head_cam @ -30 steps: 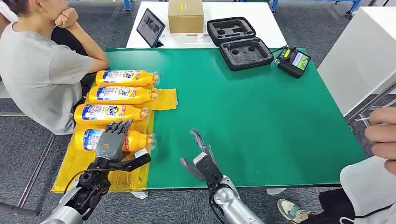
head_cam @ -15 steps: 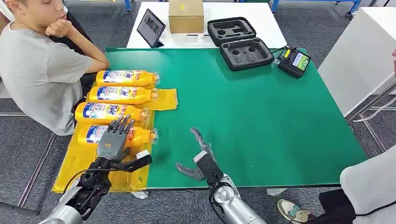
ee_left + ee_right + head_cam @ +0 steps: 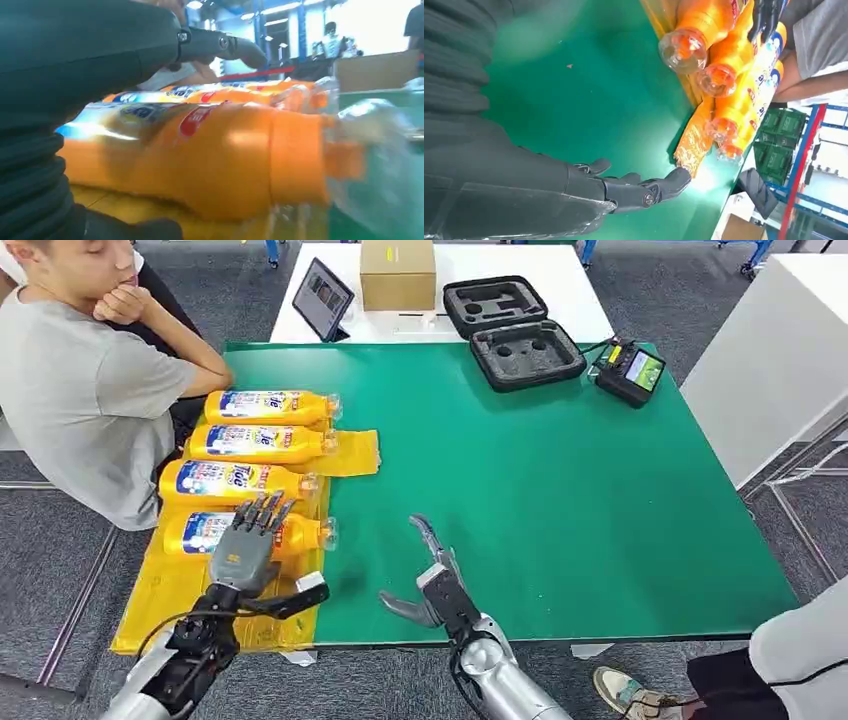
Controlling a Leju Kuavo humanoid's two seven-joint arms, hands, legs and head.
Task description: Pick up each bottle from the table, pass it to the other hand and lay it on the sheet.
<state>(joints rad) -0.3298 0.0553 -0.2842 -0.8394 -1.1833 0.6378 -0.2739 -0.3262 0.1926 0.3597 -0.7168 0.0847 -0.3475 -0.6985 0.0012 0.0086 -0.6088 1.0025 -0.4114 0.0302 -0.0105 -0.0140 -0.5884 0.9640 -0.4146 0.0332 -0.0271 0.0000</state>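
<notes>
Hovering over the nearest bottle (image 3: 252,531), the left hand (image 3: 243,552) has its fingers spread and grips nothing; that bottle lies on the yellow sheet (image 3: 170,590) right under the fingers, three more bottles (image 3: 262,443) beyond it. The right hand (image 3: 432,575) is open above the green table (image 3: 560,490), well apart from the bottles.

I am looking at a green-topped counter (image 3: 560,490) standing on grey carpet floor (image 3: 50,540). Behind it a white table (image 3: 560,280) is carrying a brown cardboard box (image 3: 397,273) and an open black foam-lined case (image 3: 512,332).
</notes>
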